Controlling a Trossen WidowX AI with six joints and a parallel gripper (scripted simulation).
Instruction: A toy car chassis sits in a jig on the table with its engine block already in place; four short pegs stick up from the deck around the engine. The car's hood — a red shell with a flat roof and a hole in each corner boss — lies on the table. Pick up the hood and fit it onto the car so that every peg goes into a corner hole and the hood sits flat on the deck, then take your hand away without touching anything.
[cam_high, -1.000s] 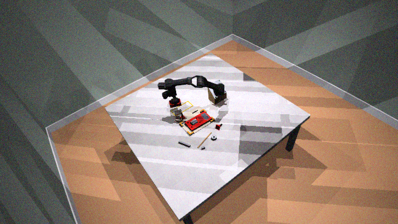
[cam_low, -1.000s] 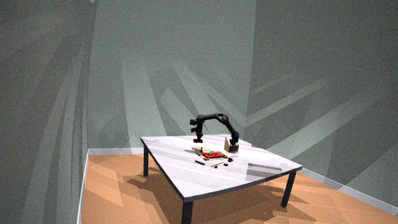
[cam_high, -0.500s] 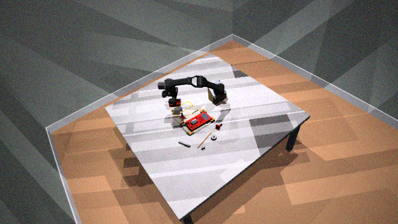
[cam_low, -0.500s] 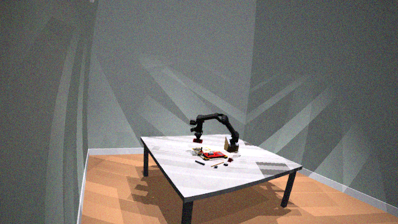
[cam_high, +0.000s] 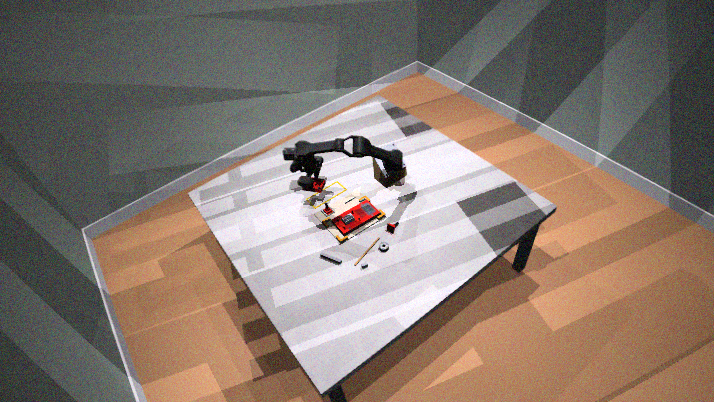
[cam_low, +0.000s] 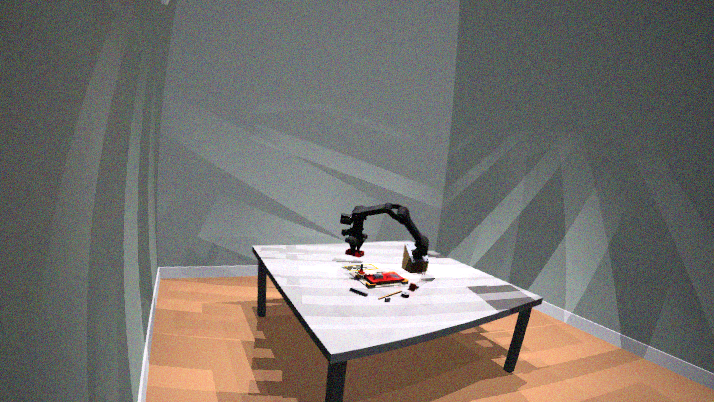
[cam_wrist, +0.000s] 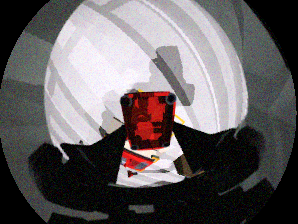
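Note:
The red hood (cam_high: 319, 185) (cam_low: 354, 253) (cam_wrist: 148, 120) is in the air, between the fingers of my gripper. My gripper (cam_wrist: 149, 125) is shut on it; two dark corner holes show at its far edge in the wrist view. It hangs above the table, left of and behind the chassis in the top view. The red chassis (cam_high: 362, 218) (cam_low: 395, 280) (cam_wrist: 131, 160) sits in the jig (cam_high: 340, 204) with yellow corner stops. The grey engine block (cam_high: 347, 218) is on its deck. The four pegs are too small to make out.
A yellow outline (cam_high: 339, 182) lies behind the jig. A red piece with a dark upright (cam_high: 327, 210) stands at the jig's left. In front lie a small red piece (cam_high: 392, 227), a ring (cam_high: 380, 248), a thin rod (cam_high: 367, 251) and a dark bar (cam_high: 331, 259). A brown box (cam_low: 408, 257) stands near the arm's base.

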